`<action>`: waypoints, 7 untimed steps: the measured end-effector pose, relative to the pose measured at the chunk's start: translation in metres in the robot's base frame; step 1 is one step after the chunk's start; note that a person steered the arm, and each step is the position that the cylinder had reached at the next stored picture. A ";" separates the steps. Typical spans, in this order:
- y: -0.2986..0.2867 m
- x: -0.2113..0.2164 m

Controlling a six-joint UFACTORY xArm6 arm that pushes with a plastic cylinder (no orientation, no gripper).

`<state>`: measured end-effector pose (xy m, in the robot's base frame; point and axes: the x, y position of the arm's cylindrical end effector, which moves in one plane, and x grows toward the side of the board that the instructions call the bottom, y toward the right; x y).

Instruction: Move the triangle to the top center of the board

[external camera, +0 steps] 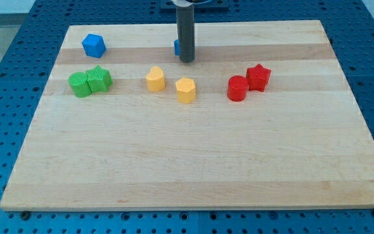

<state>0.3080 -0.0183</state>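
Eight blocks are sitting on the board (193, 169). Going left: blue cube (93, 45), green pair (89, 82). Centre: two yellow blocks (171, 85), and a blue block (176, 47), presumably the triangle, hiding mostly behind our rod at top centre. Our tip (186, 60), gripping nothing, is standing just beside it. Right: red pair (249, 82). Further pushing risks sliding it off target.
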 end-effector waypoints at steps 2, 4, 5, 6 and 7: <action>-0.010 -0.012; -0.031 -0.011; -0.049 -0.011; -0.044 -0.046; -0.044 -0.048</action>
<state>0.2599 -0.0622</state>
